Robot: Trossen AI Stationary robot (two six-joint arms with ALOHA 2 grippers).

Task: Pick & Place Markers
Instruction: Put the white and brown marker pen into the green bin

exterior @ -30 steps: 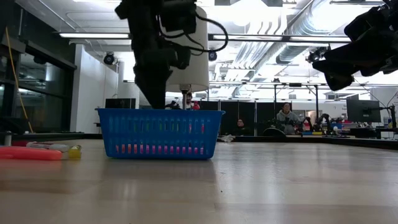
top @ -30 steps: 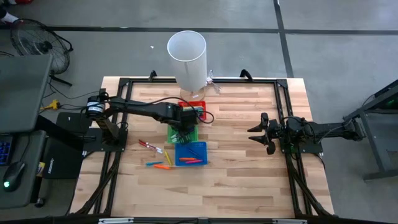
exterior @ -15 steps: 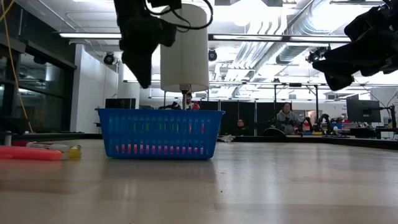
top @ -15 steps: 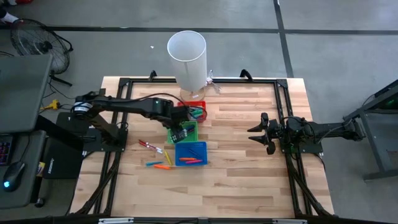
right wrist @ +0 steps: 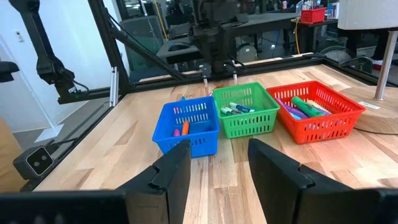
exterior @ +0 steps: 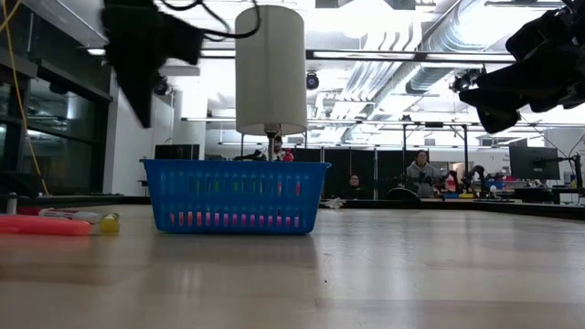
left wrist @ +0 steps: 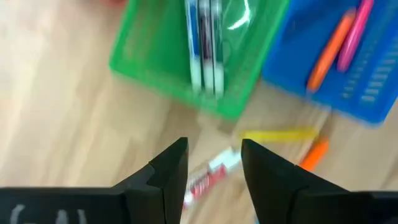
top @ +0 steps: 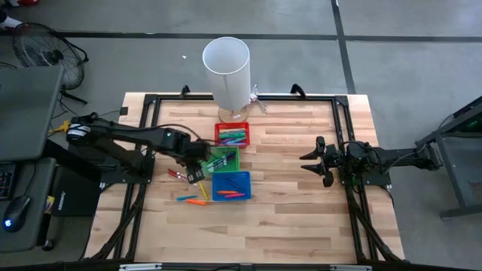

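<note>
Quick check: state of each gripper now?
Left gripper: open, empty, above the red-and-white marker beside the green bin.
Right gripper: open, empty, waiting at the table's right.

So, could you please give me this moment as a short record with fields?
left gripper: fingers open and empty, above the loose markers beside the green bin
right gripper: open, waiting at the table's right side
red bin: green and purple markers
green bin: black-and-white markers
blue bin: orange and pink markers
loose on table: red-and-white marker, yellow marker, an orange one, a blue one
lamp: at the far edge
</note>
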